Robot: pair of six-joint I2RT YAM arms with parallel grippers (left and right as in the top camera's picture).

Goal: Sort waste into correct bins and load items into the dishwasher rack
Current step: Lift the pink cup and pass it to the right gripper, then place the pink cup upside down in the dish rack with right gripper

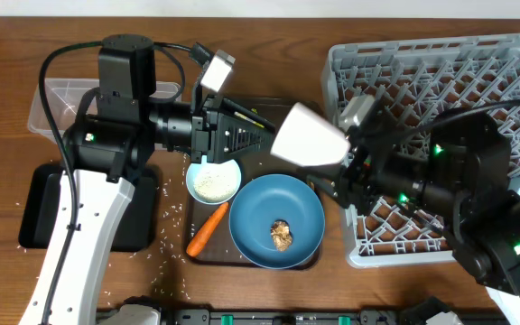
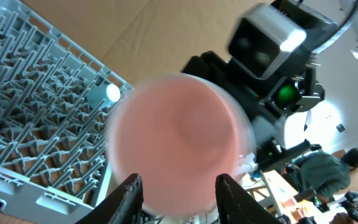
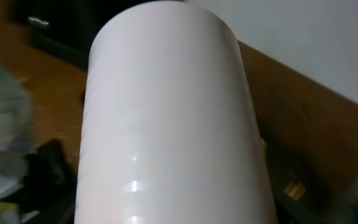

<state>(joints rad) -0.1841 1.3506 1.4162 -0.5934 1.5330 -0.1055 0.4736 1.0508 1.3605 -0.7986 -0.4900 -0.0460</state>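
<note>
Handing pale-pink cup (image 1: 310, 135) across in mid-air, with left hand (image 2: 179, 193) parted and right hand (image 1: 348, 162) seemingly clamped round it. Next: swing toward three o'clock, seat in dishwasher rack (image 1: 477, 72).

Directly ahead of your left fingers (image 2: 131, 198) the pale-pink cup (image 2: 179, 146) filled the passage, wider than the gap between them. Your right gripper (image 1: 344, 155) stood just beyond the cup, barring any straight advance. Below the fingers sat the small white bowl (image 1: 213, 183) and the large dark-blue dish (image 1: 276, 217). To their right, the dishwasher rack (image 2: 36, 106) showed uncovered cells among upright pegs.
</note>
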